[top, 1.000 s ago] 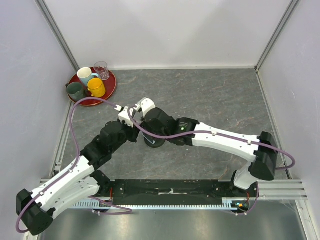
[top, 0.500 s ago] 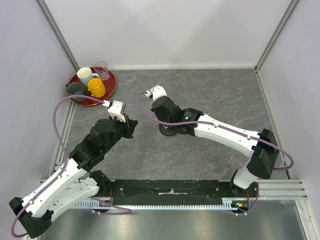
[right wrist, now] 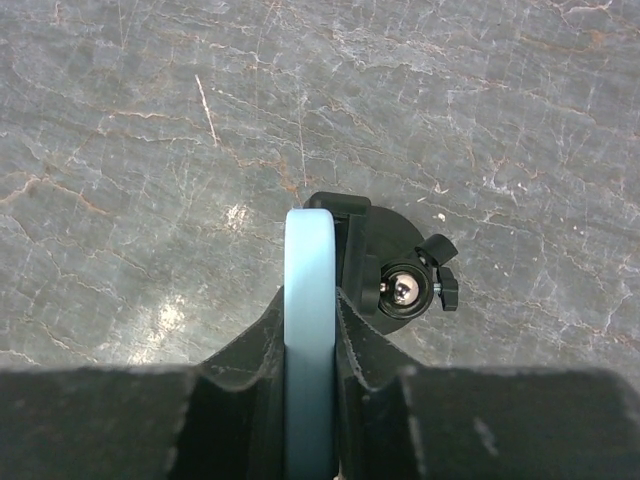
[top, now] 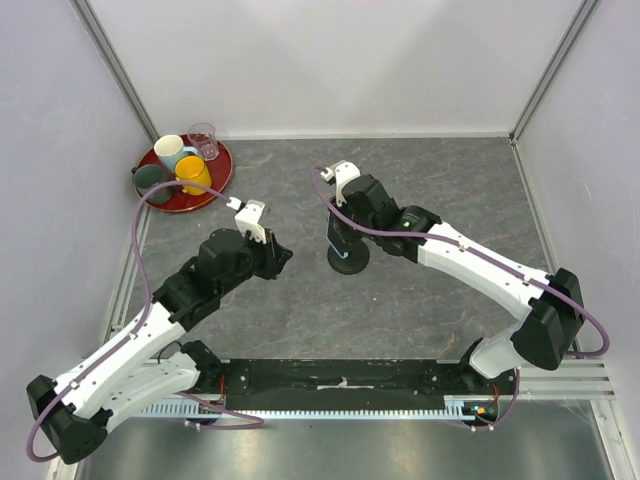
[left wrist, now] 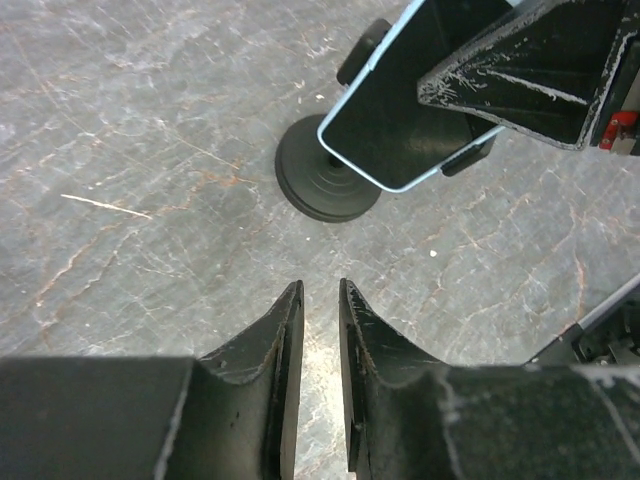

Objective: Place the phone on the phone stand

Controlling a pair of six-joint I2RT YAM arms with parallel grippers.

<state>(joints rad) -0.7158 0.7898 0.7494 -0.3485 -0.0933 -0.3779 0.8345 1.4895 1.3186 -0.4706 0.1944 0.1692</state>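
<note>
The right tool (right wrist: 310, 305) is clamped on the phone (left wrist: 400, 110), holding it on edge at the cradle of the phone stand (left wrist: 322, 182) on the grey bench (top: 440, 170). Seating looks nearly done; letting go remains. The left tool (left wrist: 320, 300) is empty, jaws slightly parted, near the stand. A second earlier the arms crowded together; now they are apart.

The left gripper (left wrist: 320, 292) held its two scuffed black fingers (left wrist: 275, 345) a narrow slit apart, with nothing between them. Just ahead of the tips, the phone stand (left wrist: 322, 182) sat on the grey veined table (left wrist: 130, 150). Beyond it and to the right, the phone (left wrist: 405, 110) hung tilted, pale blue edge showing, with the right gripper (left wrist: 465, 100) clamped on its far end. Contact with the stand was unclear.
</note>
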